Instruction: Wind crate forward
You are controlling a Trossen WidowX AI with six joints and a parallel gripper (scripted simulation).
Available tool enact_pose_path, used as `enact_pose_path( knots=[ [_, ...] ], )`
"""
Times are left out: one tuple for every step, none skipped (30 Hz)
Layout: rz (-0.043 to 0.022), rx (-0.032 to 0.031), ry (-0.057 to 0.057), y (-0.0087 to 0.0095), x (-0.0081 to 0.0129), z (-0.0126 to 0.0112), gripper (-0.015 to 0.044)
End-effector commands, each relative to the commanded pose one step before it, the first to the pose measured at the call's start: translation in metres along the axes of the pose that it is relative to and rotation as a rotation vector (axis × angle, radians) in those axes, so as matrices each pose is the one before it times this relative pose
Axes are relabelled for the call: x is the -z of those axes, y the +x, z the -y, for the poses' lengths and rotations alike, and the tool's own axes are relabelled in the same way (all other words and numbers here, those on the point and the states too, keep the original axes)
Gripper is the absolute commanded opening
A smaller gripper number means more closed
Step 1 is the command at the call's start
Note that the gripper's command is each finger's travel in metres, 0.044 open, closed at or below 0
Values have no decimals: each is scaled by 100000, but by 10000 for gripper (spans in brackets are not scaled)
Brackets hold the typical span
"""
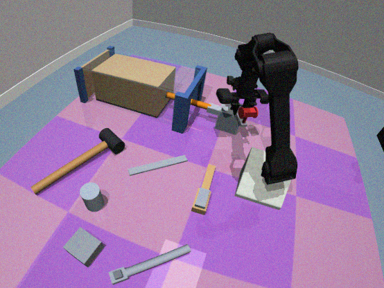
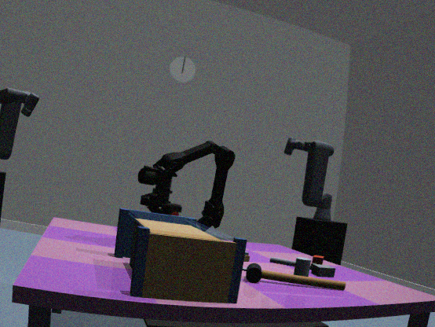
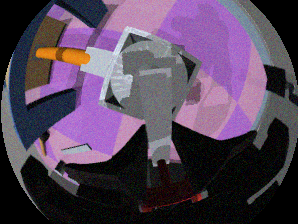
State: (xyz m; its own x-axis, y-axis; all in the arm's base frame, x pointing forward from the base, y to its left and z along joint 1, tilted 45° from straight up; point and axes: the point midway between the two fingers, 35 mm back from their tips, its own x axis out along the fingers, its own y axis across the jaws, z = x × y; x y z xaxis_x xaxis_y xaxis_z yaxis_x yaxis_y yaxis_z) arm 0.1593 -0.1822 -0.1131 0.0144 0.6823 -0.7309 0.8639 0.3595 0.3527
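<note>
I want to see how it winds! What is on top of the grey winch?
A grey crank handle stands in the grey winch, with the black pincer shut on its red knob. The hole itself is covered.

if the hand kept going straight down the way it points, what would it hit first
Likely the red grip it is already shut on; beneath that, the grey winch and bench. The hand points downward, though depth is hard to judge.
</note>
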Motion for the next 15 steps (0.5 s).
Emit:
enact_pose_path(
  knots=[
    [0, 79, -31, -29, -4, 6, 6],
    [0, 0, 0, 0, 0, 0, 0],
    [0, 0, 0, 0, 0, 0, 0],
    [0, 0, 0, 0, 0, 0, 0],
    [0, 0, 0, 0, 0, 0, 0],
    [0, 0, 0, 0, 0, 0, 0],
    [0, 0, 0, 0, 0, 0, 0],
    [-515, 176, -2, -21, -18, -6, 0],
    [-484, 164, -5, -22, -32, -12, 0],
    [-146, 49, -2, -9, -10, -4, 0],
    [-438, 148, -5, -26, -29, -11, 0],
    [-731, 247, -10, -44, -47, -18, 0],
    [-932, 315, -13, -56, -59, -24, 0],
    [-931, 298, -25, -58, -57, -24, 0],
    [-936, 299, -26, -59, -55, -25, 0]
  ],
)
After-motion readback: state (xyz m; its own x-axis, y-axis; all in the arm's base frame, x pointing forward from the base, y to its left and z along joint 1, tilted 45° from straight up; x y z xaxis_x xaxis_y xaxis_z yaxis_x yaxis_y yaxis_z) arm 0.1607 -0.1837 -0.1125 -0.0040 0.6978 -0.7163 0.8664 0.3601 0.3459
